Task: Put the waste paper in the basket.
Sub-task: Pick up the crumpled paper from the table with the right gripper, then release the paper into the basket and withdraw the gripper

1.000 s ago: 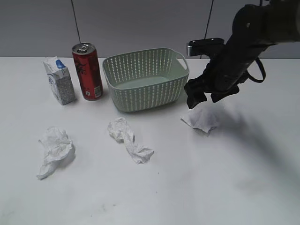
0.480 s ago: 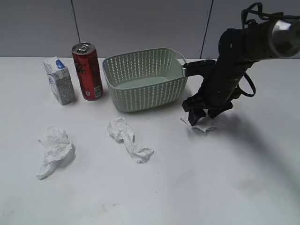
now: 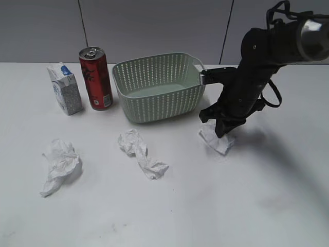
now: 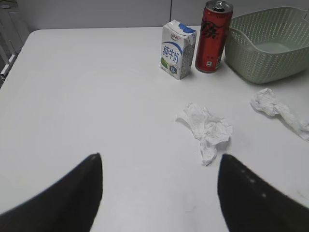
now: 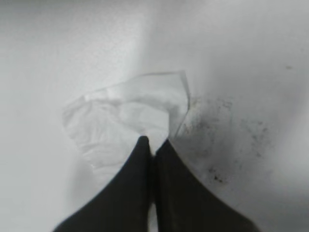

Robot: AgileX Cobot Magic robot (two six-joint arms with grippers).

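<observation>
The pale green basket (image 3: 159, 103) stands at the back middle of the white table and holds nothing. Three white waste paper wads lie in front of it: one at the left (image 3: 59, 164), a long twisted one in the middle (image 3: 141, 154), and one at the right (image 3: 220, 143). My right gripper (image 3: 219, 129) points down onto the right wad, just right of the basket. In the right wrist view its fingers (image 5: 153, 142) are shut together on that wad's edge (image 5: 120, 113). My left gripper (image 4: 159, 162) is open and empty above the table, short of the left wad (image 4: 207, 130).
A red can (image 3: 96, 80) and a white-and-blue carton (image 3: 65, 88) stand left of the basket. The left wrist view also shows them (image 4: 212, 29) (image 4: 177, 49), along with the basket (image 4: 270, 48) and the twisted wad (image 4: 277, 108). Dark specks mark the table by the right wad.
My right gripper came down from above the right wad onto it and its fingers closed. The wad is now bunched narrower under the fingers. The other wads have not moved.
</observation>
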